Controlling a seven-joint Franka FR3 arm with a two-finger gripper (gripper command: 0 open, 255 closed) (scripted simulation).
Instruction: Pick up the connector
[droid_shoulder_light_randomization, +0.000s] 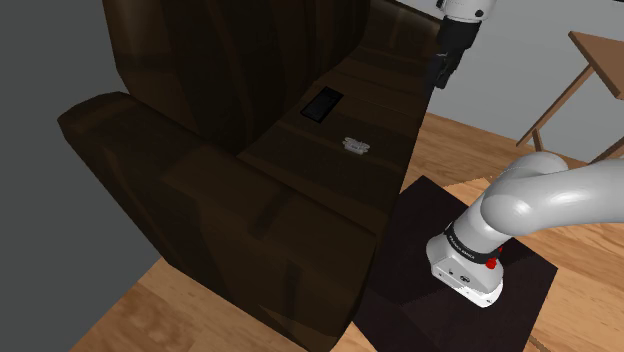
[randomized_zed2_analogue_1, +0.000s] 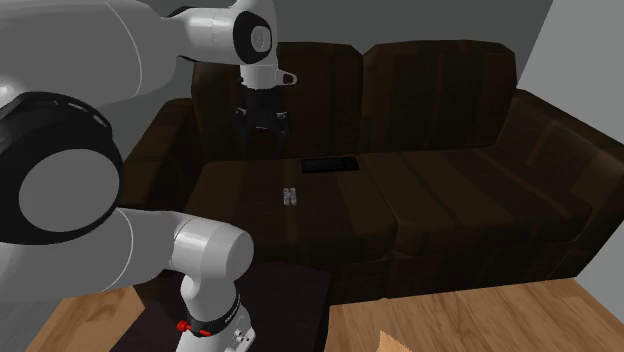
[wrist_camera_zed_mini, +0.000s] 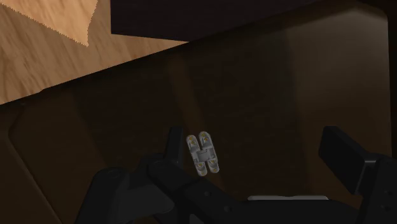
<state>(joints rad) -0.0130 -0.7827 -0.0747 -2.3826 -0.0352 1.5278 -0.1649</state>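
While I hang above the dark brown sofa (droid_shoulder_light_randomization: 200, 200), my jaws stand wide apart and hold nothing.

Going from the shoulder view's left, the sofa's near arm comes first. Next is a flat black slab (droid_shoulder_light_randomization: 322, 105) lying on the seat. After it comes the connector (droid_shoulder_light_randomization: 355, 147), a small pale grey piece on the same seat, nearer the front edge than the slab. My jaws come last, up and to the right of the connector and well apart from it.

The coming move turns on one thing: the connector lies below me and off-centre. In my wrist view it sits between the jaws, just beside one and far from the other, touching neither. Its two halves lie side by side. Its long axis runs roughly across the line on which my jaws close, a little slanted. I judge they would meet its narrow width once I shift sideways to centre it and descend.

I can read no brand, label or writing on the connector or the slab.
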